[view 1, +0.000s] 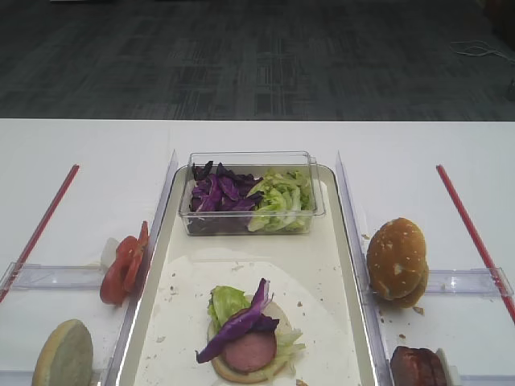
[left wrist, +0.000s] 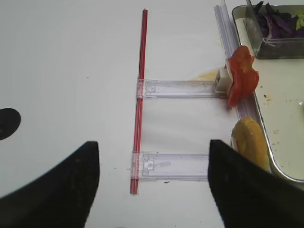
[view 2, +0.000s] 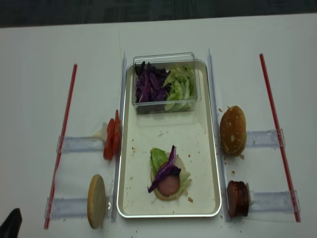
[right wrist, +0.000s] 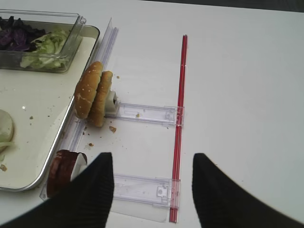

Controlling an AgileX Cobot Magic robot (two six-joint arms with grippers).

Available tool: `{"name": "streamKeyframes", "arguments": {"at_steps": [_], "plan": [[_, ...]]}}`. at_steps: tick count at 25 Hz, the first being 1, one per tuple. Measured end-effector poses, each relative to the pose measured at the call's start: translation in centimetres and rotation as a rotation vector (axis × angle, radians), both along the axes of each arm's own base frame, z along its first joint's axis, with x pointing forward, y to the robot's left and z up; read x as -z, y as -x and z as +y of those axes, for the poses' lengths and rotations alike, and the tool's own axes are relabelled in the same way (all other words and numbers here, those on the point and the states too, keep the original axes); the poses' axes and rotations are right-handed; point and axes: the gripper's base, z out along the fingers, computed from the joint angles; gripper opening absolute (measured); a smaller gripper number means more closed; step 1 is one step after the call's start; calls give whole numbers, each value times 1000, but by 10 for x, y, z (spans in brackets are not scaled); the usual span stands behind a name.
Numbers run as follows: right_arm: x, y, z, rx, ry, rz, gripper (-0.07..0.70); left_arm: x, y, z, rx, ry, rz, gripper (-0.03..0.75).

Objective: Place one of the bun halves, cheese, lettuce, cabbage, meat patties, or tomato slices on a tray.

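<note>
The long cream tray [view 1: 158, 241] carries a bun half [view 1: 241, 371] topped with lettuce [view 1: 227, 301], a meat patty [view 1: 249, 351] and a purple cabbage strip [view 1: 241, 322]. Tomato slices [left wrist: 242, 76] stand on edge left of the tray, with a pale bun half [left wrist: 249, 142] nearer me. On the right stand seeded bun halves [right wrist: 92, 92] and meat patties [right wrist: 59, 171]. No cheese is in view. My left gripper [left wrist: 153, 145] hovers open over the table left of the tray. My right gripper [right wrist: 152, 156] hovers open right of the tray. Both hold nothing.
A clear tub [view 1: 249, 227] of cabbage [view 1: 217, 193] and lettuce [view 1: 282, 201] sits at the tray's far end. Red rods [left wrist: 140, 95] [right wrist: 180, 95] run along both sides, joined to clear plastic holders [left wrist: 180, 88] [right wrist: 142, 111]. Crumbs lie near the seeded buns.
</note>
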Motion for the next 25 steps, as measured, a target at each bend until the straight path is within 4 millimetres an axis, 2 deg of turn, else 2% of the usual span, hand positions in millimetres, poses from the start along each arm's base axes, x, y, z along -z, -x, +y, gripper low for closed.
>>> {"name": "streamKeyframes", "arguments": {"at_steps": [18, 25], "plan": [[0, 0, 0, 2, -3, 0, 387, 0, 0, 0, -2, 3, 2, 484], [0, 0, 0, 2, -3, -1, 387, 0, 0, 1, 48, 3, 2, 484]]}}
